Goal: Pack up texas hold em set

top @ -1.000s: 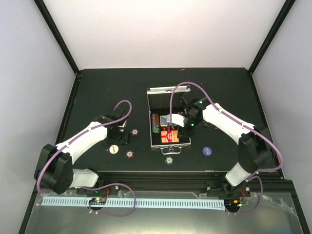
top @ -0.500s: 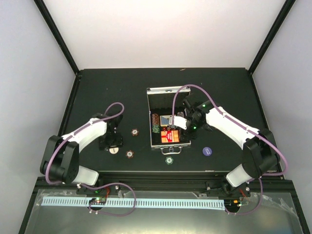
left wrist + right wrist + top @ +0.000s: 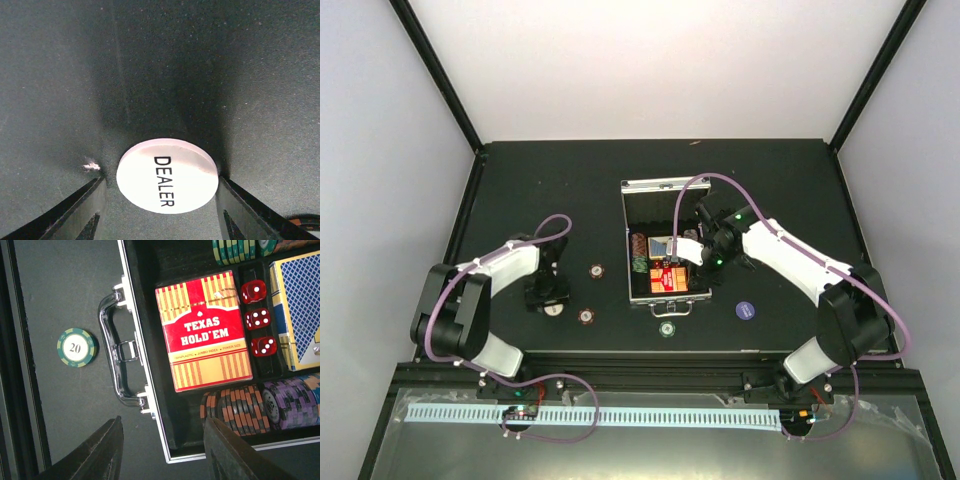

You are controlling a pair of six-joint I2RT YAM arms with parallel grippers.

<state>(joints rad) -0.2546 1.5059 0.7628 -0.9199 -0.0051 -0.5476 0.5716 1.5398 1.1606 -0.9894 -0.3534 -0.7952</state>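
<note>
Dealer button [image 3: 167, 175] is the thing on the left side, a cream disc lying flat on the black table [image 3: 520, 200], right between the fingers [image 3: 85, 210] of the left gripper [image 3: 160, 186]. Jaws are spread w/ the disc in the gap. One finger looks like it's at the disc's edge, the other has a thin sliver of table showing, so not clamped imo.

Next over, two maroon chips lie loose on the table, one [image 3: 596, 269] farther back and one [image 3: 586, 315] nearer the front edge, both apart from the gripper.

Middle: the silver case [image 3: 655, 186] lies open, lid laid back, handle [image 3: 117, 355] toward the arms. Inside are the red Texas Hold'em card box [image 3: 202, 330], three red dice [image 3: 257, 318] in a slot beside it, a blue-backed deck [image 3: 297, 310], plus rows of maroon [image 3: 235, 410], purple [image 3: 290, 402] and green chips [image 3: 235, 250] stood on edge. A green "20" chip [image 3: 76, 347] lies on the table just outside the handle.

Right gripper [image 3: 163, 420] hangs over the case's front rim, jaws apart, nothing btwn them. Further right, a purple chip [image 3: 745, 310] lies alone on the table.
</note>
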